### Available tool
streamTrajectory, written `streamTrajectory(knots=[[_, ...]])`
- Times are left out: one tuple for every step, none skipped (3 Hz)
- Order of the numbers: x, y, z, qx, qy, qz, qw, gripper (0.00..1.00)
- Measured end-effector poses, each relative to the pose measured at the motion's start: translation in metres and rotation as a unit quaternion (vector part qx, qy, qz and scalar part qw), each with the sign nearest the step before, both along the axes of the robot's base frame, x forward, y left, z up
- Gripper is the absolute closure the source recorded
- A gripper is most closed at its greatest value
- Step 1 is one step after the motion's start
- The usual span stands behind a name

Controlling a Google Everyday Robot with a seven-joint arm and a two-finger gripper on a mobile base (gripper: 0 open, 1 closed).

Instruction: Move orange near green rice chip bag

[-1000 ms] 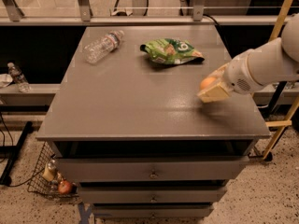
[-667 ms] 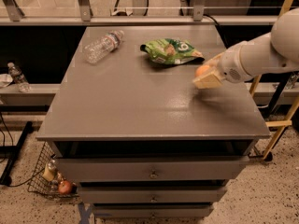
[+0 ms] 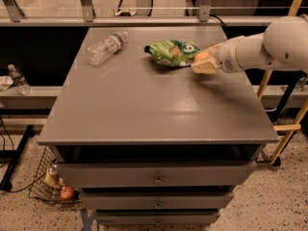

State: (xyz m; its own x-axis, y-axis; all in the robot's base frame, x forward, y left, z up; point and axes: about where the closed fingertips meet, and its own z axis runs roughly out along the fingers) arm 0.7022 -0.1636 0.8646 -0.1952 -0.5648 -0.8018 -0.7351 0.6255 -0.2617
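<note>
Drawers (image 3: 156,179) nearest: I am counting three fronts, with one wire basket (image 3: 41,189) beside them. Farther in, I am holding the gripper (image 3: 204,65) low over the top (image 3: 144,109), jaws clamping the one orange (image 3: 201,57) just right of the one bag (image 3: 171,52), placed for release, I judge. Beyond, one bottle (image 3: 107,47) is lying flat.

Dial centred on the cabinet top (image 3: 144,109), 12 at the far rail. The water bottle (image 3: 107,47) lies on its side at 11, near the far left corner. The rice chip bag (image 3: 172,53) lies at 1. The gripper (image 3: 204,64) extends in from the right edge at 2, with the orange (image 3: 202,57) clasped between its fingers, just beside the bag at the bag's 3 o'clock. A wire basket (image 3: 41,186) stands on the floor at 8, beside the drawers.
</note>
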Motion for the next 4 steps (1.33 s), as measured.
streamTrajectory(knots=[[0.0152, 0.0117, -0.0057, 0.018, 0.008, -0.011, 0.9997, 1.0], [0.015, 0.0138, -0.0068, 0.018, 0.009, -0.009, 0.9998, 0.82], [0.0152, 0.0162, -0.0083, 0.018, 0.01, -0.007, 0.9998, 0.58], [0.0155, 0.0187, -0.0097, 0.019, 0.011, -0.005, 0.9998, 0.35]])
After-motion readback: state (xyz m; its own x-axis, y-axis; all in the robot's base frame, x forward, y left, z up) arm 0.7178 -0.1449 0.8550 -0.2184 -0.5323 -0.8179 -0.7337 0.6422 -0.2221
